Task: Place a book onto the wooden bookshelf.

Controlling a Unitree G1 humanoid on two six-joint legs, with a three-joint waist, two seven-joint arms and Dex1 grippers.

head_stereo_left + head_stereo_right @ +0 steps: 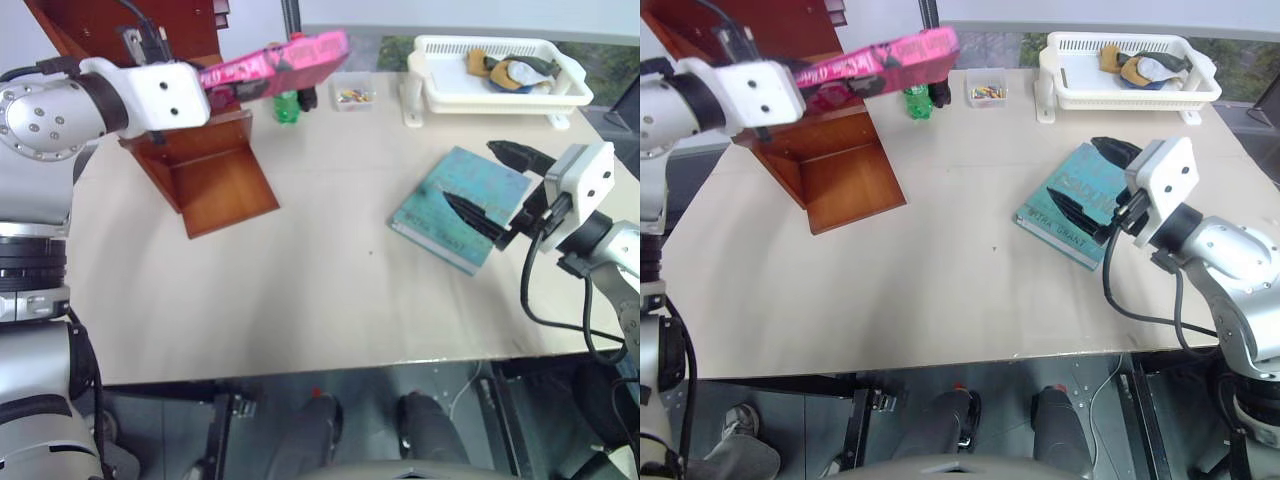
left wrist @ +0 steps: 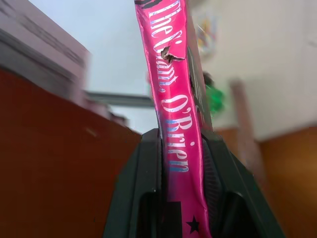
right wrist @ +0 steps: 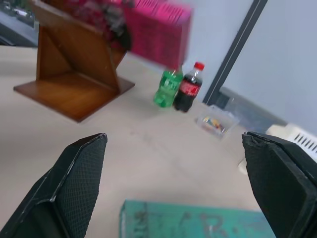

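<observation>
Above the far left corner of the table [image 1: 300, 300]: book [image 1: 285, 62], bright pink, held clear of the table top, clamped in left pincer [image 1: 215, 85]. Spine toward the wrist camera, lettering "The Giant, O'Brien" legible along it; black fingers [image 2: 143, 188] pressed against both covers at the near end of the volume. Remainder of book projecting past the pincer to the right, roughly level, out past the right side of wooden bookshelf [image 1: 200, 160]. No contact visible between book and shelf boards.

Wooden bookshelf: reddish-brown, standing at the far left corner, lower board extending onto the table top toward the middle.

Near the right edge: right pincer [image 1: 1092, 180], jaws spread wide, nothing between them. Positioned well above teal-blue book [image 1: 462, 205], which lies flat on the table. Fingertips not touching its cover. Well apart from the pink book.

Along the far edge, just beside the bookshelf: green bottle [image 3: 168, 88] and dark cola bottle [image 3: 189, 89], upright, side by side. Next along the same edge: small clear container [image 1: 352, 93] with coloured contents. At the far right corner: white basket [image 1: 500, 92] holding crumpled items, details unclear.
</observation>
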